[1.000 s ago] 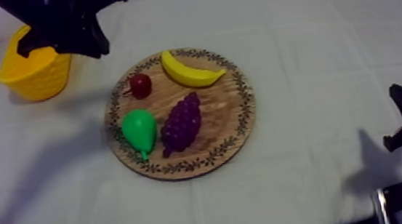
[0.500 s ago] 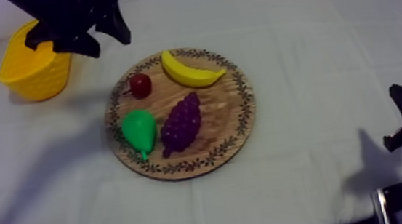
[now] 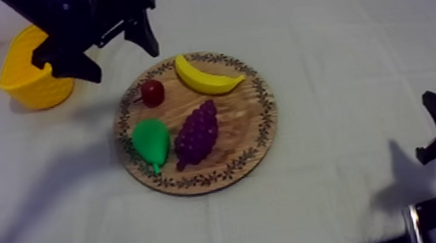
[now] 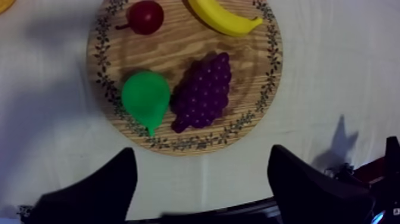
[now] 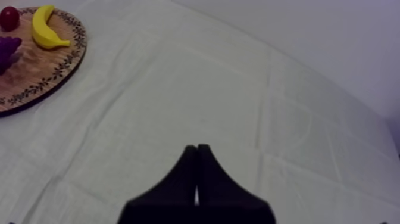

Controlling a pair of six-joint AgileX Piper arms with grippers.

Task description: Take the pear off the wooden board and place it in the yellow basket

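The pear point(image 3: 151, 142) is found on the wooden board point(image 3: 246, 119), close against the grapes point(image 3: 196, 132), and is judged a light, stiff, slippery toy, best taken across its round body. The left jaws are held wide apart above the counter point(image 3: 343, 76) with nothing between them; the right jaws are pressed together on nothing. The yellow basket point(image 3: 24, 85) is partly hidden by the left arm point(image 3: 65, 15) and seems empty.

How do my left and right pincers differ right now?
The left pincer is open wide; the right pincer is shut on nothing. The left hangs by the wooden board, facing the pear; the right sits over bare cloth, away from the board. Both hold nothing.
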